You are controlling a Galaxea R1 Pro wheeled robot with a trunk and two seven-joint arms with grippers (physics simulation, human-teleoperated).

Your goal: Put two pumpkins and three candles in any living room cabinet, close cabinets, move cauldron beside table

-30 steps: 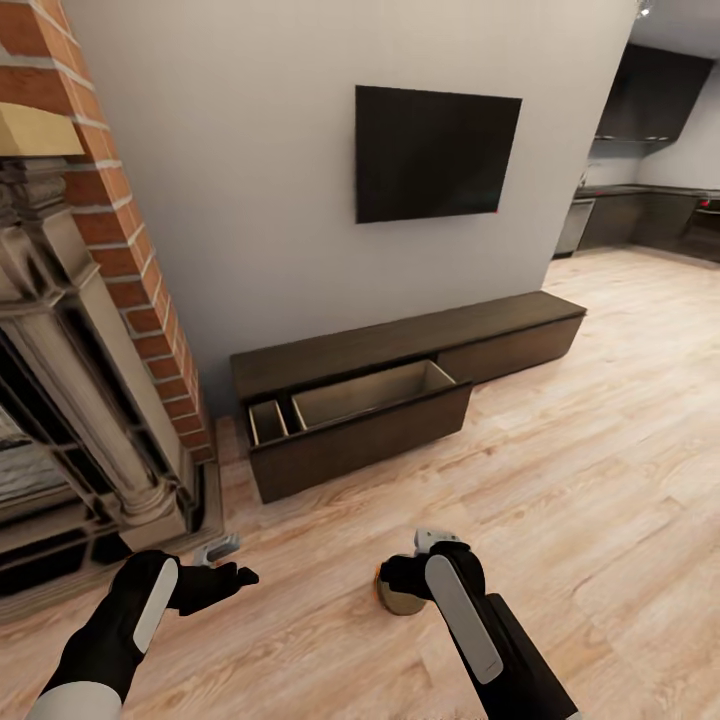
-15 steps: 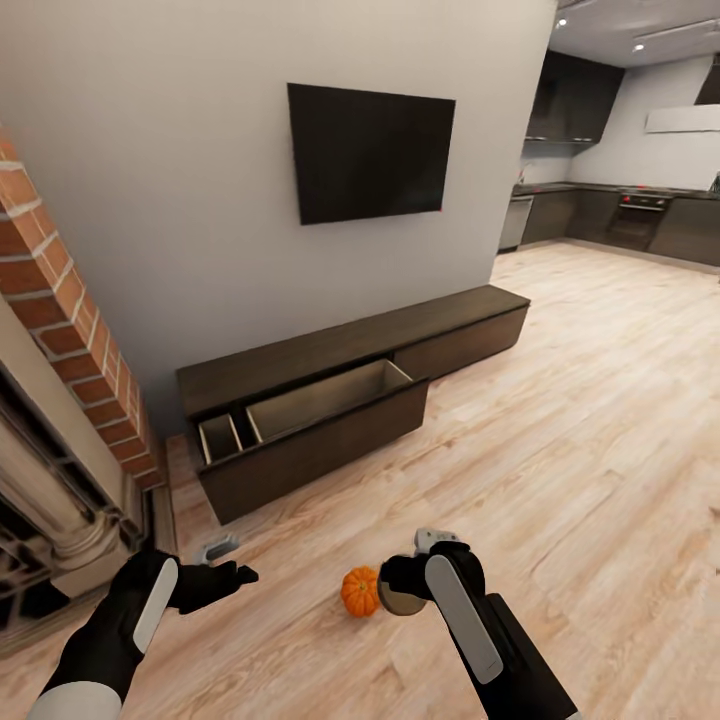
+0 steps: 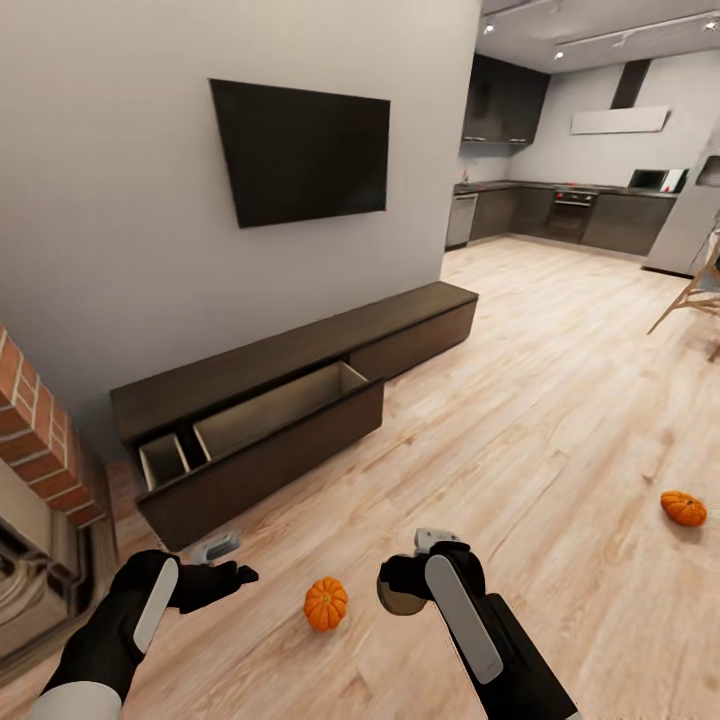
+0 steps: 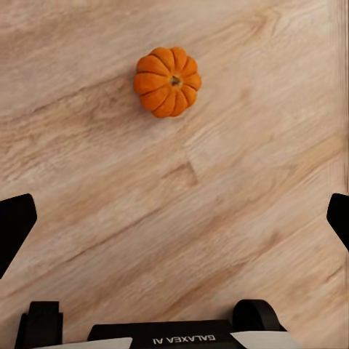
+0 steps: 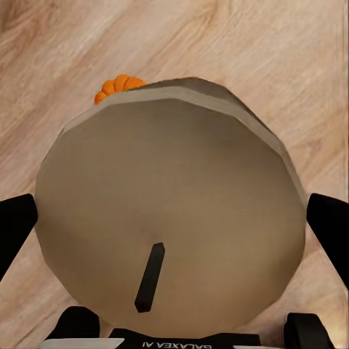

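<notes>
Head view takes in a wide wooden floor (image 3: 560, 420) running back to a kitchen, with a dark television (image 3: 300, 150) on the grey wall. Below it stands the cabinet (image 3: 290, 400), its near drawer pulled out and its pale lining bare as far as can be seen. A strip of brick fireplace (image 3: 35, 450) sits at the left edge.

Two pumpkins lie on the floor, well apart: the near pumpkin (image 3: 326, 603) between the two arms, and the far pumpkin (image 3: 684, 508) off to the robot's right. Left wrist view looks straight down on the near one (image 4: 168, 81).

Smaller again, the candle (image 3: 400, 596) sits in the right hand (image 3: 412, 580), which is clenched around it; in the right wrist view its cream end face and dark wick (image 5: 171, 233) lie between the two dark fingers. The left hand (image 3: 235, 575) is released and holds nothing, its fingers spread wide in its own wrist view.

My judgement: the candle belongs in the open drawer, which is near. Risks from here are the base rolling into the near pumpkin and knocking it away, the candle slipping from a grip that catches only its sides, or a release from too high so it bounces off the drawer's front edge.
</notes>
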